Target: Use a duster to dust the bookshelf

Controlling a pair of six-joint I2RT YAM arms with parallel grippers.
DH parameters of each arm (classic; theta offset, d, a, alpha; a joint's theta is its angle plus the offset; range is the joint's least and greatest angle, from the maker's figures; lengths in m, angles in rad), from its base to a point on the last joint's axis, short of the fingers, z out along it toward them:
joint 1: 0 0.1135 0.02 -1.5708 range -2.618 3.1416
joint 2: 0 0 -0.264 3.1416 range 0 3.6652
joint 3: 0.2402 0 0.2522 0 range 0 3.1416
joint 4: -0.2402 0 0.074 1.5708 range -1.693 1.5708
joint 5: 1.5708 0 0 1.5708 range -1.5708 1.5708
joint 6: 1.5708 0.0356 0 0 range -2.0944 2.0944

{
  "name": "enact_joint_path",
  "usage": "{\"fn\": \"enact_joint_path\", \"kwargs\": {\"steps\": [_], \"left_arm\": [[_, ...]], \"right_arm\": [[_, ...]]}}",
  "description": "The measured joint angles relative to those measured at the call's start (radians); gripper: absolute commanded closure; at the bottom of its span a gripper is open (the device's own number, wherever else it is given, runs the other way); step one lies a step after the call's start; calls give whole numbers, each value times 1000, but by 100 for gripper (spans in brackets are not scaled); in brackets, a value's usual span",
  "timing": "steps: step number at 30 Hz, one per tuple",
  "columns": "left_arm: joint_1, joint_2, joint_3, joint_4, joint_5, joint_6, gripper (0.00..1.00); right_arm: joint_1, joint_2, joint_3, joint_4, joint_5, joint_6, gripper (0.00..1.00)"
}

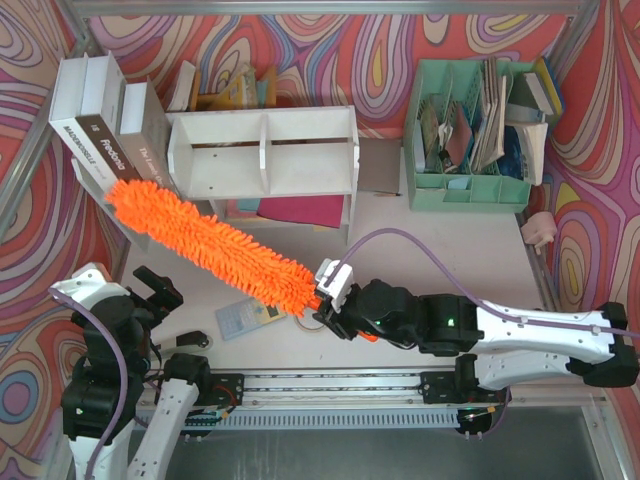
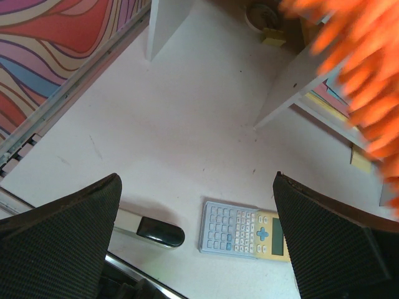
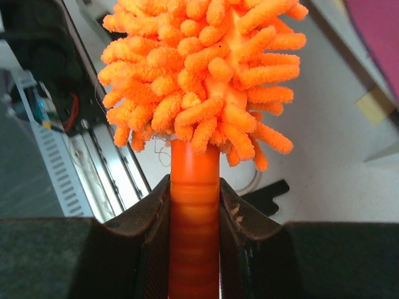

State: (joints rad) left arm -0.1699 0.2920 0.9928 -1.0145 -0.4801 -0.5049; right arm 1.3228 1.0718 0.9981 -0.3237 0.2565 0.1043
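The white bookshelf stands at the back centre, with a middle divider; its legs show in the left wrist view. The orange duster slants from my right gripper up-left, its tip at the shelf's lower left corner beside the books. My right gripper is shut on the duster's orange handle, the fluffy head straight ahead of it. Orange fluff crosses the left wrist view's top right. My left gripper is open and empty at the near left, above the table.
Big white and brown books lean left of the shelf. A mint-green paper organizer stands at the back right. A calculator and a black-and-white stapler-like item lie under my left gripper. Pink paper lies under the shelf.
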Motion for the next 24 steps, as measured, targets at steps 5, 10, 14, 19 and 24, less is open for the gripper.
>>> {"fn": "enact_joint_path", "kwargs": {"steps": [5,10,14,19,24], "left_arm": [[0,0,0,0,0,0,2],[0,0,0,0,0,0,2],[0,0,0,0,0,0,1],[0,0,0,0,0,0,1],[0,0,0,0,0,0,1]], "right_arm": [[0,-18,69,38,24,-14,100],[0,-35,70,50,42,-18,100],[0,-17,42,64,42,-9,100],[-1,35,-27,87,22,16,100],[-14,72,-68,85,-9,29,100]]}}
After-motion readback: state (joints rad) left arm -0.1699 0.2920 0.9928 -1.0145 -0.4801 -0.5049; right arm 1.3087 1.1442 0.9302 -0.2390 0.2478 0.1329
